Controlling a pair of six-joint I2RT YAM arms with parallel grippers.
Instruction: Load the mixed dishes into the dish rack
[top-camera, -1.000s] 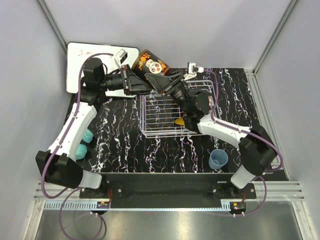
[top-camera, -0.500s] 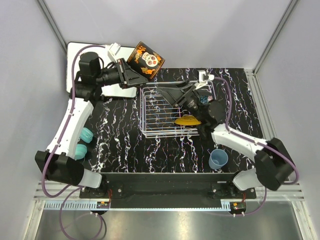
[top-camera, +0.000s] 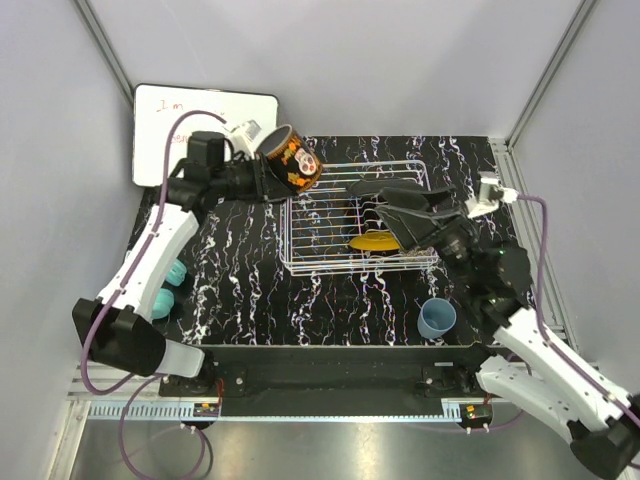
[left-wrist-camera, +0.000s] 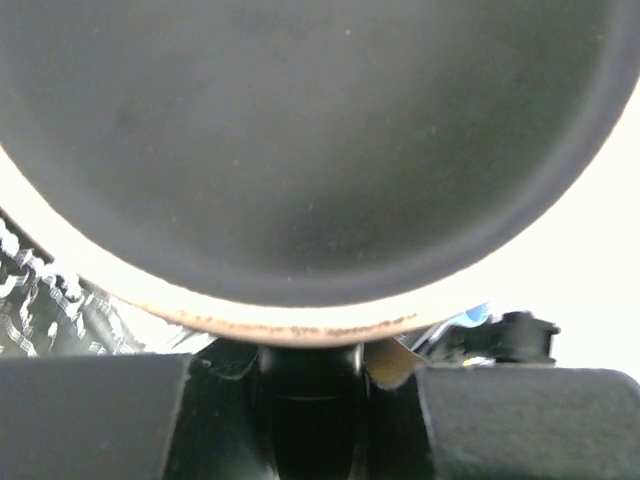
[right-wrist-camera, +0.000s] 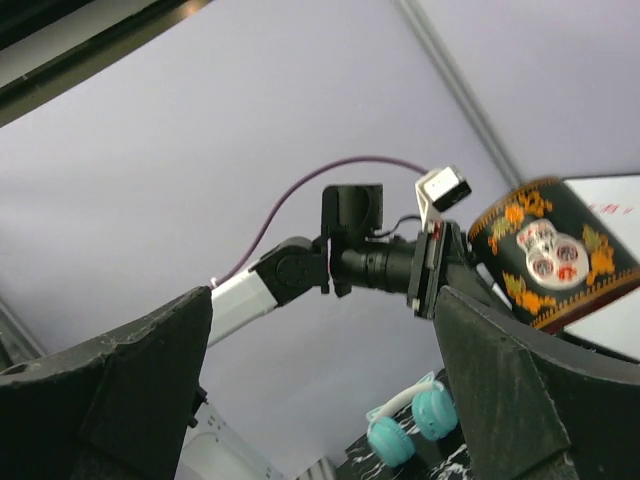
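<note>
My left gripper (top-camera: 266, 170) is shut on the dark floral mug (top-camera: 290, 156) and holds it tilted in the air over the far left corner of the white wire dish rack (top-camera: 310, 232). In the left wrist view the mug's dark inside (left-wrist-camera: 300, 130) fills the frame above my left gripper (left-wrist-camera: 310, 345). The yellow round plate (top-camera: 376, 242) stands in the rack's near right part. My right gripper (top-camera: 376, 203) is open and empty above the rack's right side; its wrist view (right-wrist-camera: 320, 400) shows the floral mug (right-wrist-camera: 555, 250). The light-blue cup (top-camera: 437, 318) stands on the table near right.
The whiteboard (top-camera: 190, 112) lies at the far left behind my left arm. Teal headphones (top-camera: 168, 285) lie on the table's left edge, also in the right wrist view (right-wrist-camera: 410, 425). Grey walls enclose the black marbled table (top-camera: 250, 290).
My left arm has swung the floral mug down toward the rack. My right arm has drawn back to the right, away from the yellow plate, which stays in the rack.
</note>
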